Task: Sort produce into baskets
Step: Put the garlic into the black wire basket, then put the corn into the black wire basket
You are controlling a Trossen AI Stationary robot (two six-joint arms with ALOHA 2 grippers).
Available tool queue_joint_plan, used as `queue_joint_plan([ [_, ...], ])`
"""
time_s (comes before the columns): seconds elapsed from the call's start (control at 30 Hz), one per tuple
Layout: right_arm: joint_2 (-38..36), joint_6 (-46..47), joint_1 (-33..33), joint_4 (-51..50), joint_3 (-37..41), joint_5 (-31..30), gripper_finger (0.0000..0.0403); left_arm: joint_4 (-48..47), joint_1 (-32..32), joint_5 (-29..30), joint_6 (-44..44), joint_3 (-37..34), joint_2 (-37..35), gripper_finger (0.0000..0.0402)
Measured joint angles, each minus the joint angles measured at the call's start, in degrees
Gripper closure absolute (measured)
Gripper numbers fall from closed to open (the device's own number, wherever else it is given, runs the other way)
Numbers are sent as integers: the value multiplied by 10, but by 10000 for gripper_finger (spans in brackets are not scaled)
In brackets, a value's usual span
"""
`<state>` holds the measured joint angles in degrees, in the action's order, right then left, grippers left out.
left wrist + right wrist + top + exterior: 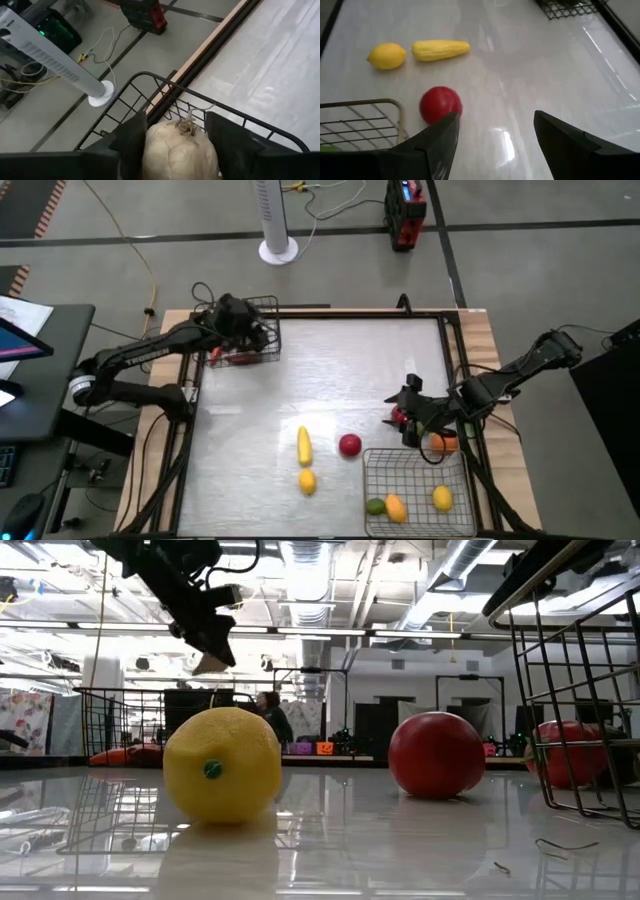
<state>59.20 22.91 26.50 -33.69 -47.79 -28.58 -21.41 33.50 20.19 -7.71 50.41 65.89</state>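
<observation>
Across the pale surface (250, 440), the far basket (262, 330) sits under the left gripper (175, 137), fingers clamped on a whitish bulb (180, 150), while the right gripper (495, 135) hovers spread and empty by the near basket (415, 490), beside a red ball (349, 444).

Beyond my desk (330, 370) there's a white tower fan (274, 220) on the floor, a red-black box (404, 210) nearby, a yellow cable (130, 250), and 1 person (272, 718) way back.
</observation>
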Motion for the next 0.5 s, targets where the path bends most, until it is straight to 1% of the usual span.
queue_joint_plan([
  [0.13, 0, -6, -15, 1, 0, 0, 117, 9, 7, 10, -26, 1, 0, 143],
  [0.2, 0, -6, -17, 1, 0, 0, 117, -1, 7, 11, -35, 8, 0, 116],
  [0.23, 0, -6, -19, 1, 0, 0, 117, -8, 6, 8, -31, 15, 0, 106],
  [0.27, 0, -5, -19, 2, 0, 0, 117, -18, 3, -8, -23, 21, 0, 98],
  [0.37, 0, -6, -19, 8, 0, 0, 117, -45, -27, -70, 23, 32, 0, 90],
  [0.43, 0, -9, -19, 21, 0, 0, 117, -53, -71, -113, 48, 30, 2, 93],
  [0.5, 0, -21, -19, 35, 0, 0, 117, -60, -131, -142, 50, 28, 9, 100],
])
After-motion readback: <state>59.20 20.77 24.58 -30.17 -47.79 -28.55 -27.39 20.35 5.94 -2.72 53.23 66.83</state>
